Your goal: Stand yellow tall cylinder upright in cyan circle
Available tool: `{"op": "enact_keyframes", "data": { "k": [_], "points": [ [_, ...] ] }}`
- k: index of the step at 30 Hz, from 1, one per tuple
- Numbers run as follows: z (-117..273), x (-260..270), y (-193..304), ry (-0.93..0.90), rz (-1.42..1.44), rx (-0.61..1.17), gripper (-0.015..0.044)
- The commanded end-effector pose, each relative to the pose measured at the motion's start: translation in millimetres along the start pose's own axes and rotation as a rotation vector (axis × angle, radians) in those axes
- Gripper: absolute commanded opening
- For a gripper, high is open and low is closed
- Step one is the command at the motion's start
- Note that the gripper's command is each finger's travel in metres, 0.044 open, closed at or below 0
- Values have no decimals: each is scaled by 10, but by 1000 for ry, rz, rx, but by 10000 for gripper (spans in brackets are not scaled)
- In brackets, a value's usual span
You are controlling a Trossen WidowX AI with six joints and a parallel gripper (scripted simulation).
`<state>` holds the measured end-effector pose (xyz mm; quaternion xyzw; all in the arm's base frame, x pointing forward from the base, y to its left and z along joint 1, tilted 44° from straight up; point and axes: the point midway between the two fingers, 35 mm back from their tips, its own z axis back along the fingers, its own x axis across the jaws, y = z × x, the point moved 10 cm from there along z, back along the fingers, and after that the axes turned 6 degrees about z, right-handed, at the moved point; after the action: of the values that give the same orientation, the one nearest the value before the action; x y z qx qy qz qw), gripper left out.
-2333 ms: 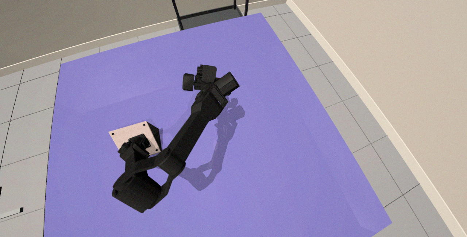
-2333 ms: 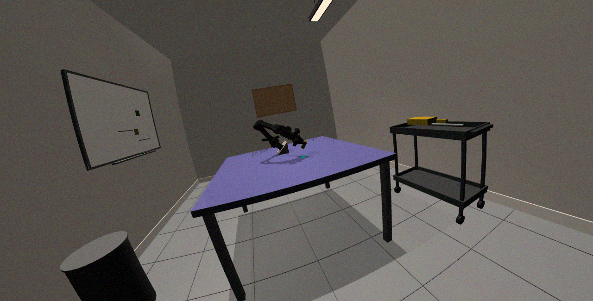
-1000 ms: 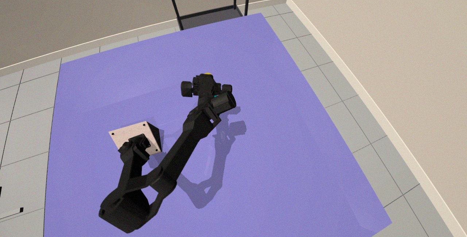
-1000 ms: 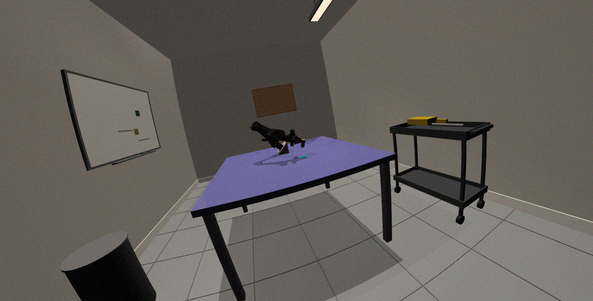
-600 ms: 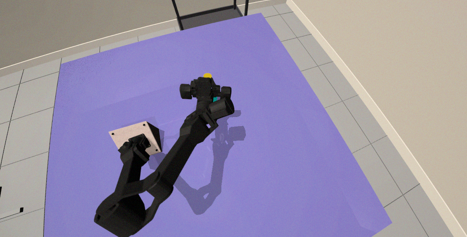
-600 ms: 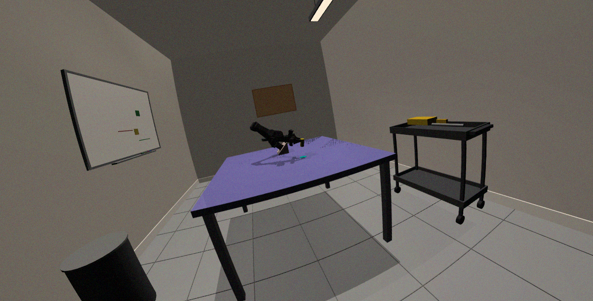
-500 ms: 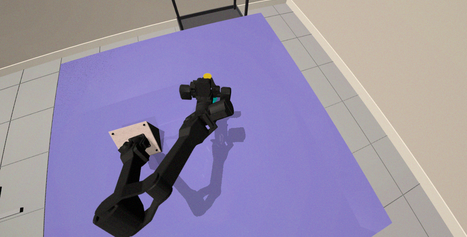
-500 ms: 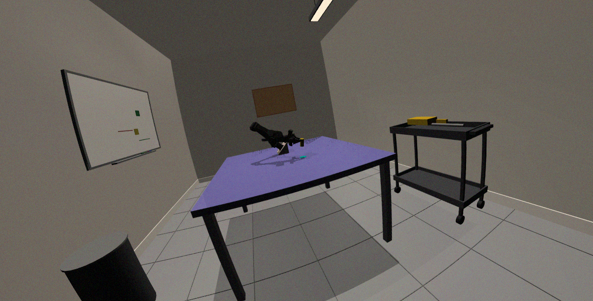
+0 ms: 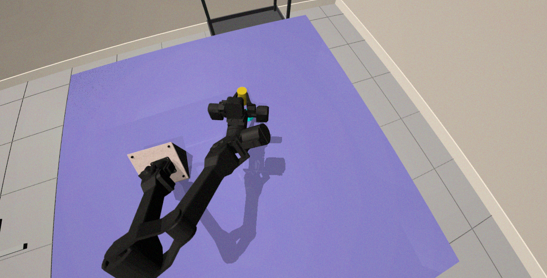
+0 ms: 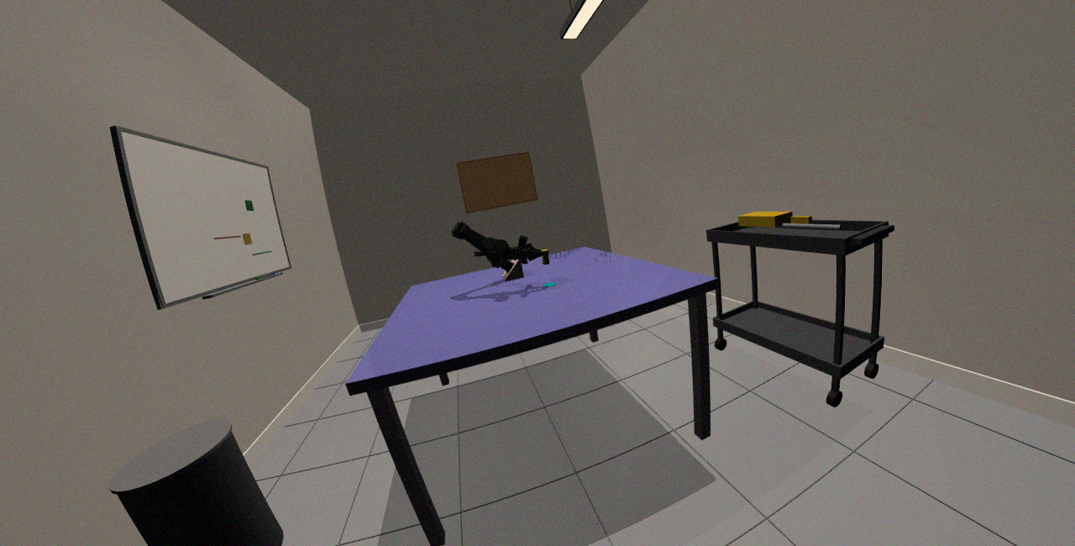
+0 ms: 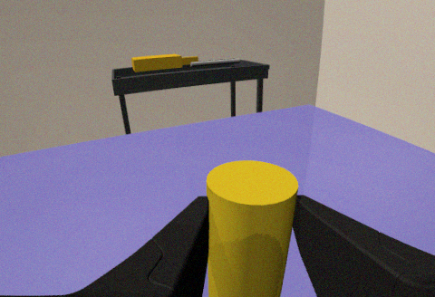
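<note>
The yellow tall cylinder (image 9: 241,91) (image 10: 545,258) (image 11: 250,238) is held about upright, high above the table. My gripper (image 9: 242,95) (image 10: 542,253) (image 11: 250,206) is shut on it, with one finger on each side near its top end in the wrist view. The cyan circle (image 9: 250,118) (image 10: 549,285) lies flat on the table below; in the top view the wrist hides most of it. In the exterior view there is a gap between the cylinder's lower end and the circle. The circle does not show in the wrist view.
The purple table (image 9: 324,161) (image 10: 465,332) (image 11: 113,188) carries the arm's pale base plate (image 9: 149,152). A black cart (image 10: 789,242) (image 11: 190,77) with yellow boxes on top stands beyond the table edge. A dark bin (image 10: 191,490) stands on the floor.
</note>
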<state>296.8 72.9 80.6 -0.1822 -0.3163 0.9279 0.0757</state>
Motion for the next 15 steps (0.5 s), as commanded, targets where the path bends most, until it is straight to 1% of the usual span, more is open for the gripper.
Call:
{"op": "enact_keyframes", "data": {
  "k": [1, 15],
  "points": [
    [50, 19, 0, 19, 28, -38, 105],
    [62, 27, 5, 24, 35, -47, 105]
  ]
}}
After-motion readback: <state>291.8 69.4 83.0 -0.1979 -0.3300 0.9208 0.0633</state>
